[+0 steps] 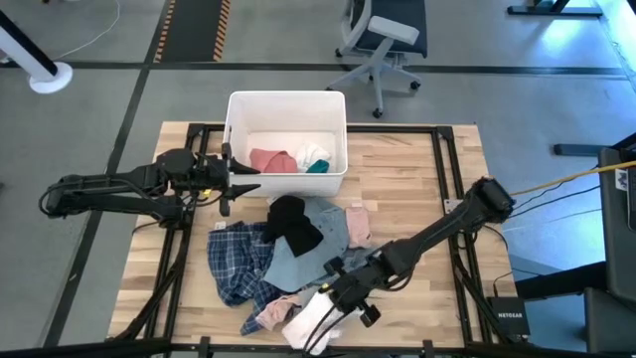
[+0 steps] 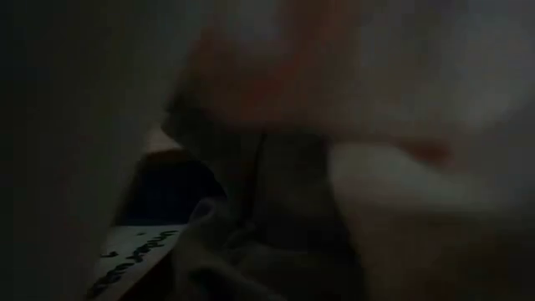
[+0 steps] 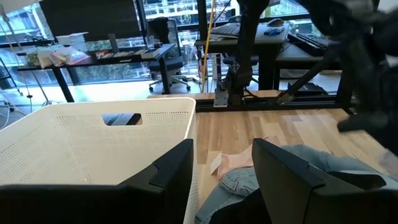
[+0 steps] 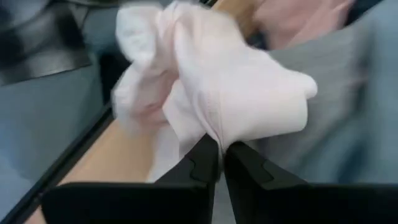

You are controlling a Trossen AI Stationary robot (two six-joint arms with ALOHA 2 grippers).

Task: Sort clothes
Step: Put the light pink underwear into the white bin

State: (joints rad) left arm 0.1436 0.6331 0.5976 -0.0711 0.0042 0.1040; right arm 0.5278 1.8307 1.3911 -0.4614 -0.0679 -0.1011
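Three bin garments (image 1: 288,159) (pink, white, teal).

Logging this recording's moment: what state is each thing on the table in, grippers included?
White bin: upright, holding pink, white and teal pieces.
Plaid shirt: crumpled on table.
Black piece: lying on the pile.
White piece: pinched by right gripper.
Left gripper: open, empty, beside bin.
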